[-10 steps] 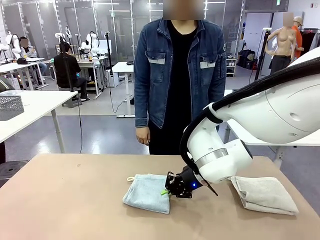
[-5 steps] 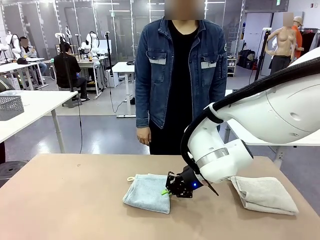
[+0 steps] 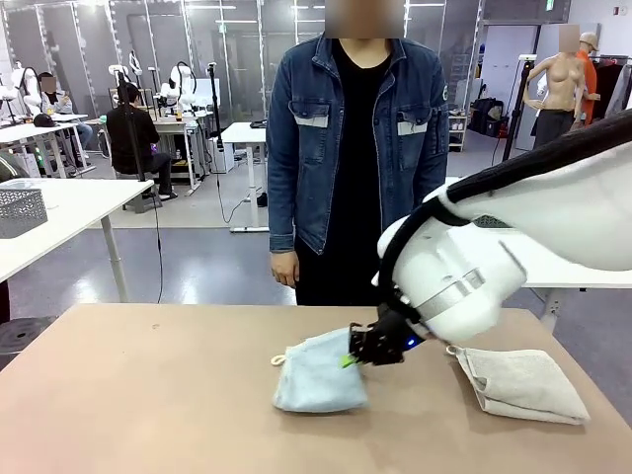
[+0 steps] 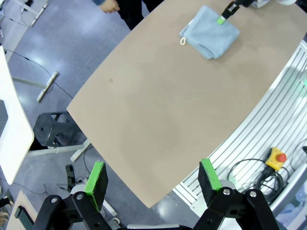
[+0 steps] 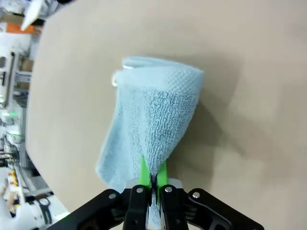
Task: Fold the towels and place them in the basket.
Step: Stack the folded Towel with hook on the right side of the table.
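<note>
Towel edge now lifted: right pincer (image 3: 348, 359), clamped shut on the pale blue towel (image 3: 318, 375), has dragged it rightward mid-table (image 3: 148, 395), already folded; left pincer (image 4: 152, 178) hangs wide open, empty.

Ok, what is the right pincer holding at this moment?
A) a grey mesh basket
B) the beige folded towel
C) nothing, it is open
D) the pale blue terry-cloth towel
D: the right pincer is shut on an edge of the pale blue terry-cloth towel, while the beige folded towel lies apart on the table.
</note>
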Tool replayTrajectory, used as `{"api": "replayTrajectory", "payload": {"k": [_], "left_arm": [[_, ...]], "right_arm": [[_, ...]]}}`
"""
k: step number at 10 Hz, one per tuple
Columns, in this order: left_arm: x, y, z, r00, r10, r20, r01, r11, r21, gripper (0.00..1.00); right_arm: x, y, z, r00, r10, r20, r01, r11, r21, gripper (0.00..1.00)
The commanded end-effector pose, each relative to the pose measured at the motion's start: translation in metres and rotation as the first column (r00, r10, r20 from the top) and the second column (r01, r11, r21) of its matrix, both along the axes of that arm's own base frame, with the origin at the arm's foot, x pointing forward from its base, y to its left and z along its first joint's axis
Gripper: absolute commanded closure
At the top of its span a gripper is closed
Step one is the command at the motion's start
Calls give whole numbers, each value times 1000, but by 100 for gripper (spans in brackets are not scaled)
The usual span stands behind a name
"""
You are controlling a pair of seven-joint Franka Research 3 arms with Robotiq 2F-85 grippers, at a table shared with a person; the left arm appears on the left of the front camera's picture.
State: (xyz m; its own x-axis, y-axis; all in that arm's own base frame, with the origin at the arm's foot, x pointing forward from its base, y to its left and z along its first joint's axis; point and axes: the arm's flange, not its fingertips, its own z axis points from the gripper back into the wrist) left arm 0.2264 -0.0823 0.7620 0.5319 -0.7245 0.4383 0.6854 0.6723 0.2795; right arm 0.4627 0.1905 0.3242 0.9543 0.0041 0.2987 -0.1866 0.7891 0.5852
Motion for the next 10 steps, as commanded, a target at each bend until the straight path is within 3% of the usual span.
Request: {"api": "replayTrajectory", "payload": {"k": [1, 6, 10], "left_arm": [[0, 0, 0, 1000, 0, 5, 0, 1000, 10, 5], [0, 0, 0, 1000, 0, 5, 0, 1000, 10, 5], [0, 0, 0, 1000, 0, 5, 0, 1000, 10, 5]], "right_arm": [[-4, -41, 50, 995, 53, 87, -46, 995, -89, 94], [-7, -139, 128, 971, 198, 136, -156, 951, -266, 94], [-4, -199, 145, 963, 259, 69, -228, 927, -297, 94]]}}
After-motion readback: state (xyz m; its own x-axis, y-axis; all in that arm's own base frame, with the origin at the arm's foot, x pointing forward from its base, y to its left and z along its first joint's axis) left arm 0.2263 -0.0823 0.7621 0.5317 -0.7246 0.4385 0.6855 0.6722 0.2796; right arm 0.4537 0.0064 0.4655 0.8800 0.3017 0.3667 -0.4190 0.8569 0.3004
